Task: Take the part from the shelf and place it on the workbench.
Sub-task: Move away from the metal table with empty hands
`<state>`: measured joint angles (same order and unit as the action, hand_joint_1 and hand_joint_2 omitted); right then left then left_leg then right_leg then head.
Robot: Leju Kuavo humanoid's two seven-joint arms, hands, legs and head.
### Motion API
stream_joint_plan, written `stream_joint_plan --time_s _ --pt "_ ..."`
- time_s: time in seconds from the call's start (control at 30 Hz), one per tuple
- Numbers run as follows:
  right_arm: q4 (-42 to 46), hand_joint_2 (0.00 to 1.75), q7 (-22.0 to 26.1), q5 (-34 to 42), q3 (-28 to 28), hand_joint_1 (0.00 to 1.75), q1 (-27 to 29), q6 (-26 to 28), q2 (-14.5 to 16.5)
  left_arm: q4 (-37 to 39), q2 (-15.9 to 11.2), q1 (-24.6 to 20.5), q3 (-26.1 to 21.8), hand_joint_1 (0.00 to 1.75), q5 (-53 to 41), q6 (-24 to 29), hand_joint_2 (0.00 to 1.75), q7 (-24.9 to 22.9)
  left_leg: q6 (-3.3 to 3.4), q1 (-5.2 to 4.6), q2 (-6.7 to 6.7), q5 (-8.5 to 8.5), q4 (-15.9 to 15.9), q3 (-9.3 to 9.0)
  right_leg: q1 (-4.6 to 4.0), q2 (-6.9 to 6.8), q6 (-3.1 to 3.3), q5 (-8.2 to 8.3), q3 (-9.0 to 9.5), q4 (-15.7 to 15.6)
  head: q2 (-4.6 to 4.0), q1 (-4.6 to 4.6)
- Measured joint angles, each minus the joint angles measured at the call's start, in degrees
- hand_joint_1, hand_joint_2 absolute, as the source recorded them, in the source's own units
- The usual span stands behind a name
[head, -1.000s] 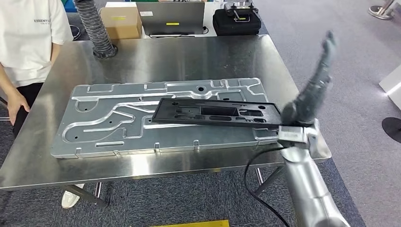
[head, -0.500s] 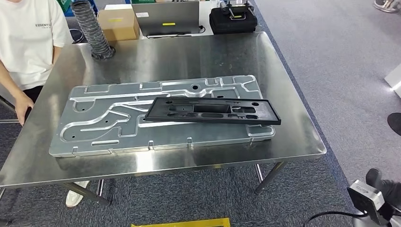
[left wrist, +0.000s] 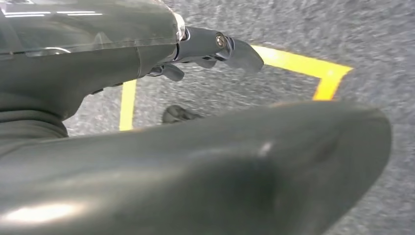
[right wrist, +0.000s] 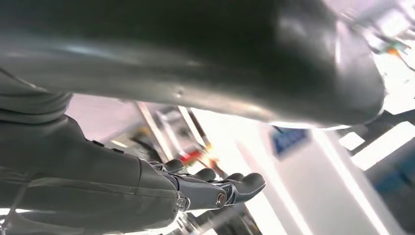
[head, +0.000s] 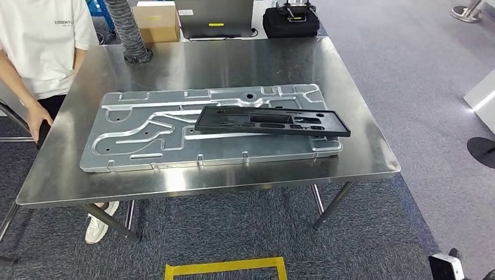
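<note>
black part (head: 272, 121) flat on grey plate (head: 146, 137), steel workbench (head: 362, 157), left robot hand (left wrist: 195, 54) and right robot hand (right wrist: 205, 188) empty, fingers apart

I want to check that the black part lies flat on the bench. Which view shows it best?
The head view: the black part shows whole, lying across the silver plate on the workbench. The left wrist view looks at carpet and yellow tape, the right wrist view at a blurred room; neither helps.

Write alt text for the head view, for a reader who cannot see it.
A long black plastic part lies across the right half of a large machined aluminium plate on a steel workbench. A person in a white T-shirt sits at the table's left edge, and yellow floor tape marks the carpet in front.
</note>
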<state>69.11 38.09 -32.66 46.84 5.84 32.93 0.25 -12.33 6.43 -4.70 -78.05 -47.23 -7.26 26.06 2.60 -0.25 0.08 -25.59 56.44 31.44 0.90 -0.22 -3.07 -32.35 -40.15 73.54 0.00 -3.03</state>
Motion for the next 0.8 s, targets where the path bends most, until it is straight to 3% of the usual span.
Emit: stream_joint_plan --time_s 0.03,0.07,0.13,0.2,0.27,0.3,0.37,0.43,0.47,0.53,0.6,0.67,0.73,0.8 --pt "-2.8 0.0 0.0 -0.6 0.7 0.0 -0.2 -0.2 0.0 0.0 0.0 0.0 0.0 0.0 -0.1 0.1 0.0 -0.3 -0.09 -0.04 0.0 0.47 0.2 0.8 -0.01 0.0 0.12 1.13 1.9 -1.3 0.0 -0.01" --pt "-5.8 0.0 0.0 -1.4 1.6 0.0 -0.5 -0.5 0.0 0.0 0.0 0.1 0.0 0.0 -0.3 0.2 0.0 -0.6 -0.21 -0.06 -0.01 0.9 0.4 1.54 -0.05 0.0 0.38 2.43 4.85 -4.7 0.0 -0.01" --pt "-11.3 0.0 0.0 -2.7 3.3 0.0 -1.3 -0.8 0.0 0.0 0.1 0.1 0.0 0.0 -0.6 0.3 0.0 -1.1 -0.64 -0.13 -0.01 1.66 0.8 2.53 -0.32 0.02 1.14 3.02 11.03 -13.2 0.0 -0.02" --pt "-16.7 0.0 -0.1 -4.2 4.3 0.0 -1.9 -0.1 -0.1 0.0 0.1 0.1 0.1 0.0 -0.8 0.3 0.0 -1.4 -1.28 -0.09 0.04 2.44 0.8 2.79 -0.8 0.07 1.86 2.52 13.66 -17.6 0.0 -0.03" --pt "-23.2 0.0 -0.6 -6.9 4.9 0.0 -2.7 1.3 -0.5 0.0 0.1 0.2 0.1 0.0 -1.0 0.4 0.0 -1.4 -2.01 0.04 0.08 3.14 0.7 2.91 -0.99 0.06 2.57 3.3 13.35 -18.2 -0.01 -0.01" --pt "-26.5 0.0 -1.1 -8.4 5.1 0.0 -3.1 2.0 -0.6 0.0 0.1 0.2 0.1 0.0 -1.2 0.4 0.0 -1.4 -2.35 0.13 0.06 2.65 1.1 3.25 -0.92 -0.04 2.97 3.85 12.95 -18.4 -0.01 -0.02" --pt "-32.2 0.0 -2.9 -11.5 5.2 0.0 -3.9 3.2 -0.7 0.0 0.1 0.4 0.1 0.0 -1.5 0.3 0.0 -1.3 -2.87 0.24 -0.02 -1.43 4.5 4.63 -0.63 -0.22 3.7 5.23 11.59 -18.7 -0.01 -0.02" --pt "-37.5 0.0 -5.6 -14.4 5.1 0.0 -4.5 3.7 -0.7 0.0 0.0 0.5 0.3 0.0 -2.0 0.3 0.0 -1.3 -3.22 0.37 -0.06 -7.47 11.9 6.53 -0.69 -0.34 4.0 6.57 9.73 -18.6 -0.01 -0.02" --pt "-39.8 0.0 -7.0 -15.5 5.1 0.0 -4.7 3.7 -0.7 0.0 0.0 0.5 0.5 0.0 -2.3 0.2 0.0 -1.3 -3.34 0.39 -0.06 -9.21 15.3 7.1 -0.72 -0.4 4.02 7.18 8.86 -18.5 -0.01 -0.02" --pt "-42.2 0.0 -8.6 -16.6 5.0 0.0 -4.9 3.6 -0.7 0.0 0.0 0.5 0.6 0.0 -2.5 0.2 0.0 -1.2 -3.43 0.4 -0.06 -10.11 18.6 7.41 -0.78 -0.48 4.02 7.88 7.8 -18.3 0.0 -0.03" --pt "-42.8 0.0 -8.9 -16.9 5.0 0.0 -5.0 3.6 -0.7 0.0 0.0 0.5 0.7 0.0 -2.5 0.2 0.0 -1.2 -3.44 0.4 -0.05 -9.89 18.9 7.27 -0.78 -0.49 4.01 8.03 7.54 -18.2 0.0 -0.02" --pt "-44.1 0.0 -9.6 -17.4 4.9 0.0 -5.1 3.6 -0.6 0.0 0.0 0.5 0.8 0.0 -2.6 0.1 0.0 -1.2 -3.41 0.39 -0.05 -8.16 17.8 5.78 -0.8 -0.51 3.95 8.5 6.68 -18.0 0.0 -0.02" --pt "-47.9 0.0 -12.1 -19.5 4.2 0.0 -5.6 3.1 -0.1 0.0 -0.3 0.3 1.2 0.0 -3.0 0.1 0.0 -1.0 -2.89 0.18 -0.05 -6.44 7.6 -2.12 -0.93 -0.49 3.42 9.94 4.62 -17.0 0.0 -0.02" --pt "-51.3 0.0 -15.3 -21.7 3.3 0.0 -6.1 2.1 0.5 0.0 -0.5 0.2 1.6 0.0 -3.5 0.0 0.0 -0.6 -2.0 -0.09 -0.05 -6.15 -1.5 -8.32 -0.99 -0.5 2.64 11.54 3.26 -16.4 0.01 -0.02"
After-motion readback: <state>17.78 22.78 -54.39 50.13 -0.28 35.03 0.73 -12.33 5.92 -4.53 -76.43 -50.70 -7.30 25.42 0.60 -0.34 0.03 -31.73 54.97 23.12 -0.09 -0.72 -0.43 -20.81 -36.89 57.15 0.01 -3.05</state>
